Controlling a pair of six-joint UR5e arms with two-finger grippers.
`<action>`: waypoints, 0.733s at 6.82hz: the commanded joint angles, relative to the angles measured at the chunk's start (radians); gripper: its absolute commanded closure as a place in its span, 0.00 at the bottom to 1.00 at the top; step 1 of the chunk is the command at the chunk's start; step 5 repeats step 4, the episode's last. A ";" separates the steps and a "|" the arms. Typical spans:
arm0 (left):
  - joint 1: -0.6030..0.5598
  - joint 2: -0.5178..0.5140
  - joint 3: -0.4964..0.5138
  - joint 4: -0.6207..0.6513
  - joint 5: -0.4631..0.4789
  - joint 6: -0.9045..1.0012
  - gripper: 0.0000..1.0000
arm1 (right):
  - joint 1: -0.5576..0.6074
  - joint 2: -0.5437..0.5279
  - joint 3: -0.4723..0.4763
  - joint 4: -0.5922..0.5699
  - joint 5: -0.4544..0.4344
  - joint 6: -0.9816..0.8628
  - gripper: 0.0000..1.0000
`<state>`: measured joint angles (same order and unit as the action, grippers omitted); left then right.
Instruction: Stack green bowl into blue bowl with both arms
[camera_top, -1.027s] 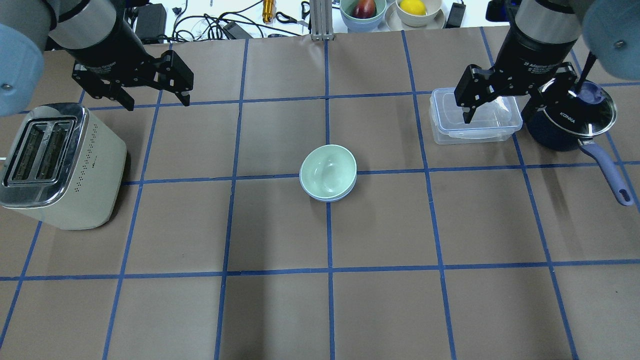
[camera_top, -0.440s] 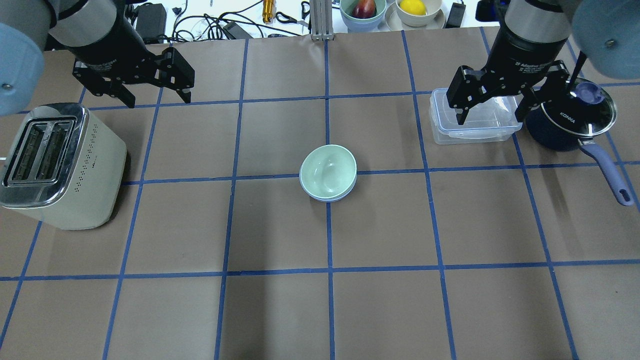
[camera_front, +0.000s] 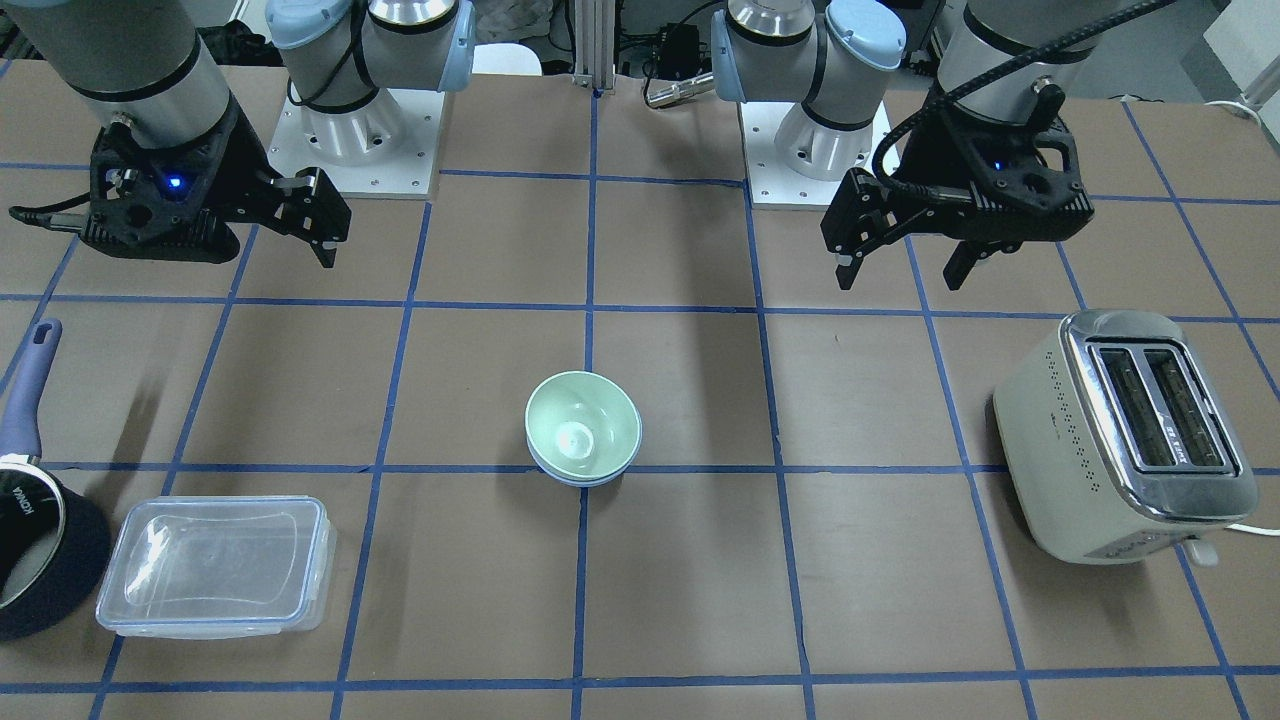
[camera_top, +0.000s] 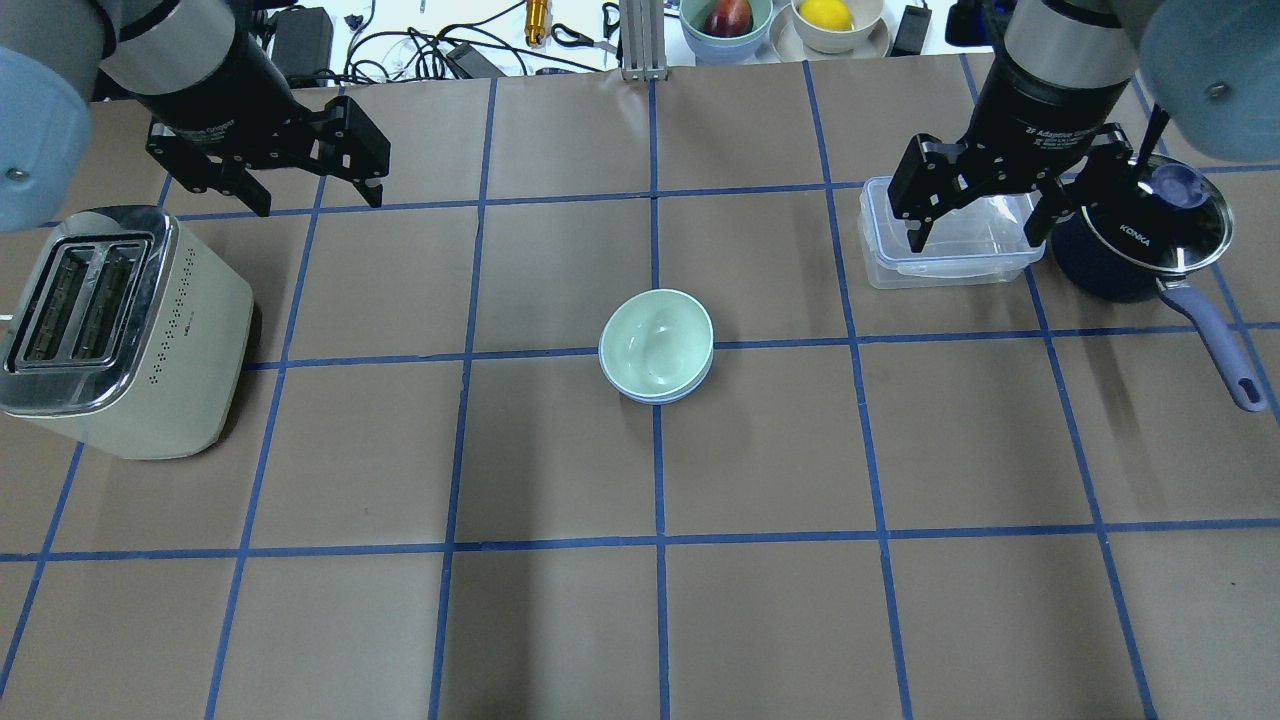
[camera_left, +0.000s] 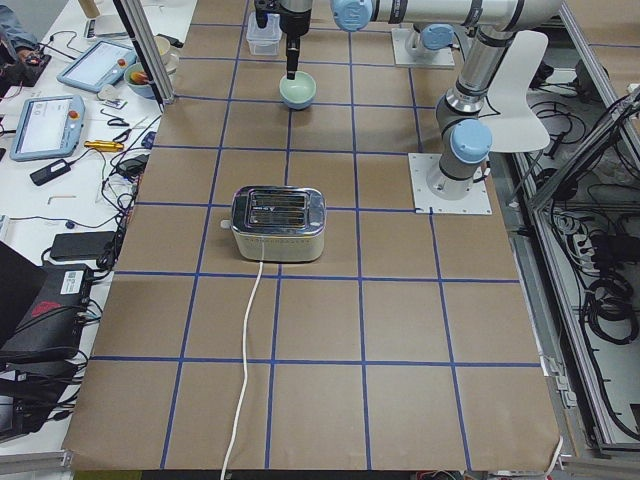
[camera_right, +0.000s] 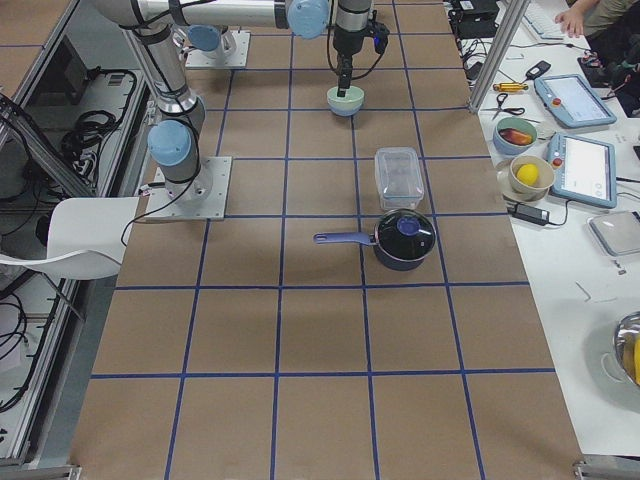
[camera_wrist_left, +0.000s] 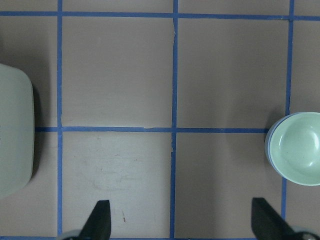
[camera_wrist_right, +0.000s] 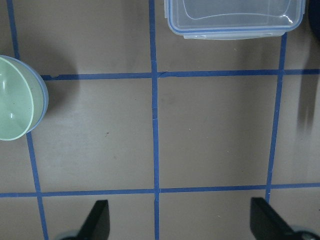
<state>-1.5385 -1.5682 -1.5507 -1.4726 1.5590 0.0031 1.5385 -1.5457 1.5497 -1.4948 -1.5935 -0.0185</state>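
Note:
The green bowl (camera_top: 655, 342) sits nested inside the blue bowl (camera_top: 662, 397) at the table's middle; only the blue bowl's rim shows beneath it. Both show in the front view, green bowl (camera_front: 582, 425) over blue bowl (camera_front: 586, 479). My left gripper (camera_top: 318, 202) is open and empty, raised at the far left, well away from the bowls. My right gripper (camera_top: 975, 240) is open and empty, raised on the near side of the clear container at the far right. The left wrist view shows the green bowl (camera_wrist_left: 299, 155) at its right edge, and the right wrist view shows it (camera_wrist_right: 12, 97) at its left edge.
A cream toaster (camera_top: 120, 330) stands at the left. A clear plastic container (camera_top: 950, 262) and a dark navy saucepan (camera_top: 1140, 250) with a long handle stand at the far right. Bowls with fruit (camera_top: 727, 22) and cables lie beyond the table's far edge.
My right gripper has shifted a little to the left, still open. My left gripper has barely moved. The stacked bowls have not moved.

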 joint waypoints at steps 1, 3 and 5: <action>0.000 0.000 0.004 0.000 0.003 0.000 0.00 | 0.000 -0.002 -0.002 -0.002 0.003 -0.001 0.00; 0.000 0.000 0.001 0.000 0.006 0.000 0.00 | 0.000 -0.001 0.001 -0.005 0.003 -0.003 0.00; 0.000 0.000 -0.002 0.000 0.006 0.000 0.00 | 0.000 0.001 0.004 -0.005 0.003 -0.006 0.00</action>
